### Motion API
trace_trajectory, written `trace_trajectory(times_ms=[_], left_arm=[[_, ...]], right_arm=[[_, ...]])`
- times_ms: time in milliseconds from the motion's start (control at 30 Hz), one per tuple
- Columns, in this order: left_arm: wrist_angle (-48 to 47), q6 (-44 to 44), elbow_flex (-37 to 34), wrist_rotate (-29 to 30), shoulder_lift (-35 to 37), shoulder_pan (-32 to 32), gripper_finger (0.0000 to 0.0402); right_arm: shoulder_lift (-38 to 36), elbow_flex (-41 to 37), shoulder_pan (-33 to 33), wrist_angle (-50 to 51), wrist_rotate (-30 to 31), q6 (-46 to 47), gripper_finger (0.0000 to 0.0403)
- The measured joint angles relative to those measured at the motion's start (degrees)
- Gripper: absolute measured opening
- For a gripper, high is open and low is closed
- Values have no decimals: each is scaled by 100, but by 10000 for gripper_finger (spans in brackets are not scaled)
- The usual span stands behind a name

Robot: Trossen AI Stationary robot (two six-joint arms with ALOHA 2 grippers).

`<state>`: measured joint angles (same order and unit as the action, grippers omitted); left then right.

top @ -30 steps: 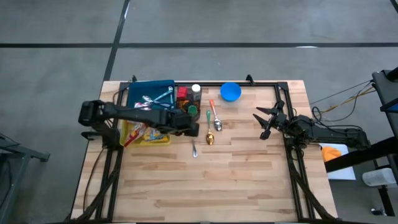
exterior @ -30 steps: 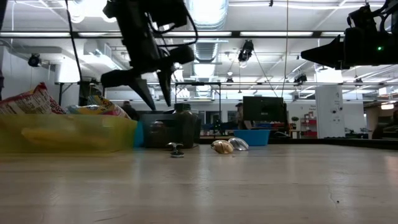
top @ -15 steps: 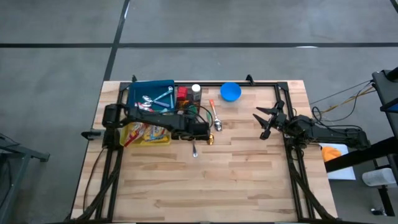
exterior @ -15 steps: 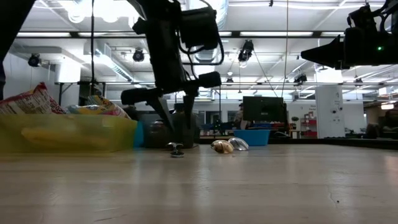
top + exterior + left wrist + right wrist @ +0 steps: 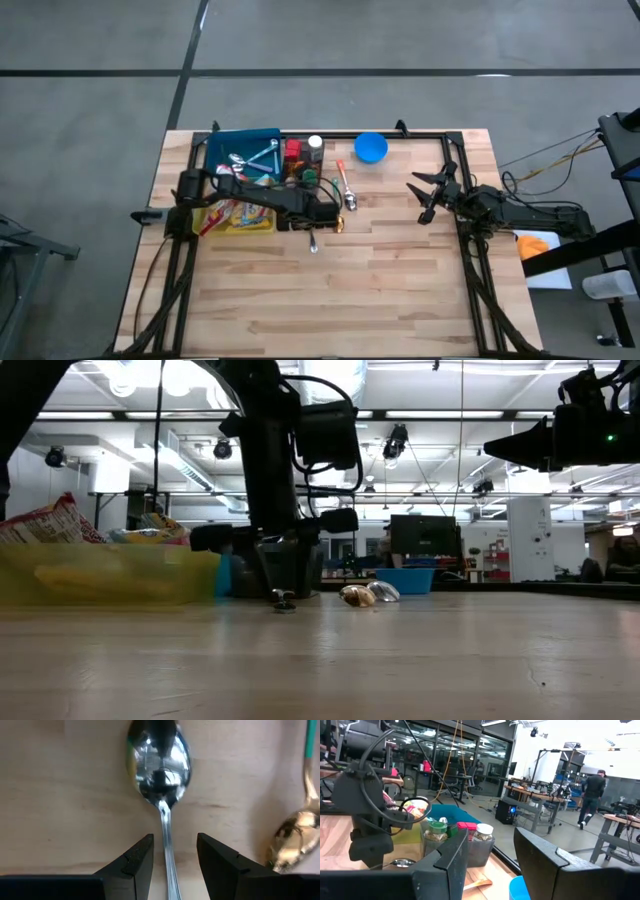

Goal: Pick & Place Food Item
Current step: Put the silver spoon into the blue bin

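Left gripper (image 5: 171, 857) poised over the silver spoon (image 5: 159, 765)
Fingers straddled its handle, parted and gripping nothing, ready to close; right gripper (image 5: 428, 195) waited open, empty

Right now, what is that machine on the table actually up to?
The left arm has reached low over the wooden table, and its end effector sits open with a finger on each side of a silver spoon's handle, not yet closed on it. A gold spoon lies beside it. The right end effector waits open in the air near the table's right edge. Snack packets sit in a yellow bin behind the left arm.
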<state>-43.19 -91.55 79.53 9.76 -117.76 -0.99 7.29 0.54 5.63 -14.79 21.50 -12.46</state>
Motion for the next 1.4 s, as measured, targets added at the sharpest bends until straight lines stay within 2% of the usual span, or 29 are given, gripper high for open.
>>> trace_trajectory(times_ms=[400,767,867,1400], left_arm=[[88,240,6,298,-96,-17,144],[118,258,-5,367,-107,-24,28],[186,259,-5,424,-108,-26,7],[169,323,5,406,-53,-22,7]], right_arm=[[-2,0,2,0,2,1,157],[-2,0,1,0,1,0,157],[-2,0,1,0,2,0,157],[-2,0,2,0,2,1,157]])
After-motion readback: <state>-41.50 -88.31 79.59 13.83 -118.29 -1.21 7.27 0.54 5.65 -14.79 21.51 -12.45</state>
